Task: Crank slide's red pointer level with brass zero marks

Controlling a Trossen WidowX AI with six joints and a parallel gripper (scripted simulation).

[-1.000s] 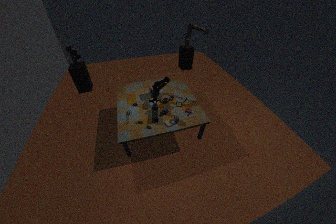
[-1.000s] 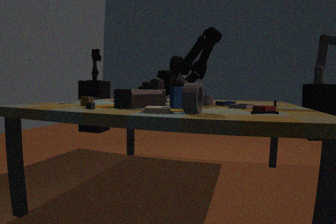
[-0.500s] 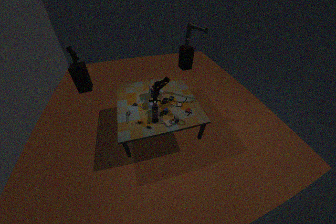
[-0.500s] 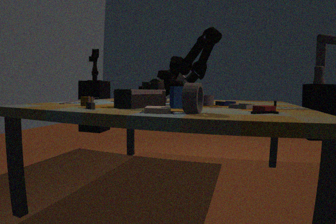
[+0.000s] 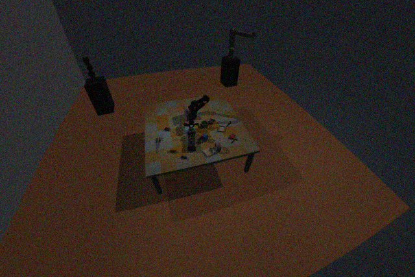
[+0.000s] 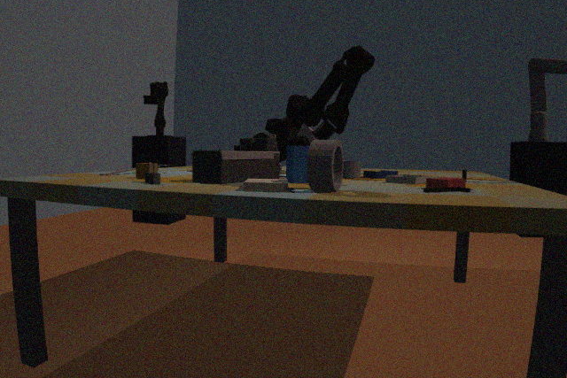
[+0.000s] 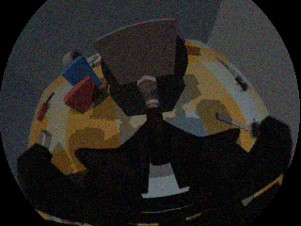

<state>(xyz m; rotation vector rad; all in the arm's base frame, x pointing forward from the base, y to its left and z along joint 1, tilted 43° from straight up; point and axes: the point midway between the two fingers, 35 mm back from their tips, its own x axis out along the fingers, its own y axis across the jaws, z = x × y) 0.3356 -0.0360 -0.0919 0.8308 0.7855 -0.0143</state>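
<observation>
In the wrist view my gripper (image 7: 153,122) is shut on the crank handle, a small grey knob (image 7: 150,90) that stands up from between the fingertips. Behind it is the machine's flat grey-brown panel (image 7: 138,53) with dark parts around its lower edge. The red pointer and the two brass zero marks cannot be made out in any view, so their alignment cannot be told. In the top and exterior views the dark arm (image 5: 198,103) (image 6: 325,95) reaches over the table, and the fingers are too dark and small to read there.
The patchwork table (image 5: 154,168) (image 6: 82,190) bears a blue object (image 5: 204,137) (image 6: 297,164), a grey ring (image 6: 315,166), a long grey box (image 6: 249,168) and a red block (image 6: 446,182). In the wrist view, a blue block (image 7: 77,72) and a red block (image 7: 81,97) are left of the panel.
</observation>
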